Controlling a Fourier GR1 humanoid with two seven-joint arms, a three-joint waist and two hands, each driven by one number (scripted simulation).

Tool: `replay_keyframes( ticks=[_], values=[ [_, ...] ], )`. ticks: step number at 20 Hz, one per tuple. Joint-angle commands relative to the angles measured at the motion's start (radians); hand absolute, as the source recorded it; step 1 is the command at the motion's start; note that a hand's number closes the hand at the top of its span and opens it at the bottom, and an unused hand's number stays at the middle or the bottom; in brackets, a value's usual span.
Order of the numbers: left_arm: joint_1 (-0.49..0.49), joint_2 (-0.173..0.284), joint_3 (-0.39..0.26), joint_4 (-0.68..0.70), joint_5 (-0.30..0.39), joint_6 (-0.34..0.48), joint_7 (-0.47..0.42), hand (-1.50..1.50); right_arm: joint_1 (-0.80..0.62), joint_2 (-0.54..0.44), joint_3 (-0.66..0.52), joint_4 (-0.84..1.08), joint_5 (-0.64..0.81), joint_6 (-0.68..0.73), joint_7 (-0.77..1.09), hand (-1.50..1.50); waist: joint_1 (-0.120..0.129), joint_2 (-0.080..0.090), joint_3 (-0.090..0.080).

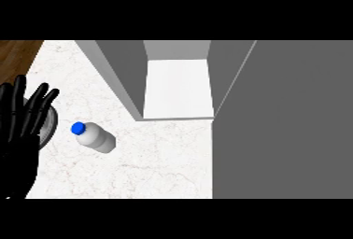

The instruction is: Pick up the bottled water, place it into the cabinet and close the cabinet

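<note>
White marble counter (158, 163) carries a blue-capped water bottle (95, 137) and cabinet (179, 88).

Bottle (95, 136) upright nr cabinet (178, 88), prob.

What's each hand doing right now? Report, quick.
Left hand: open, fingers up, resting at the left edge, holding nothing.
Right hand: not in view.

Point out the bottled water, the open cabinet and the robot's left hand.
bottled water (96, 137): head view, on its white body.
cabinet (178, 86): head view, on its pale inner shelf.
left hand (21, 122): head view, on its palm, fingers up.
</note>
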Motion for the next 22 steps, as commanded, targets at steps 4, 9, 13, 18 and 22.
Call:
replay_keyframes(
  ticks=[4,9,13,18,22],
  values=[
    [-0.140,0.140,0.133,0.183,0.332,-0.253,0.002,-1.50,0.118,0.016,0.009,-0.058,-0.012,0.013,-0.007,-1.50,0.011,-0.028,0.013],
    [-0.131,0.161,0.131,0.284,0.565,-0.354,0.144,-1.50,0.210,0.022,0.185,-0.106,-0.139,0.153,0.081,-1.50,0.009,-0.032,0.014],
    [-0.156,0.267,0.231,0.316,0.751,-0.404,0.253,-1.50,0.342,-0.018,0.181,-0.301,-0.203,0.172,0.155,-1.50,0.017,-0.035,0.014],
    [-0.098,0.301,0.262,0.314,0.747,-0.441,0.266,-1.50,0.542,-0.041,0.225,-0.465,-0.180,0.211,0.152,-1.50,0.019,-0.034,0.015],
    [-0.104,0.335,0.280,0.389,0.665,-0.486,0.243,-1.50,0.572,-0.039,0.264,-0.493,-0.144,0.204,0.170,-1.50,0.018,-0.032,0.014]
  ],
)
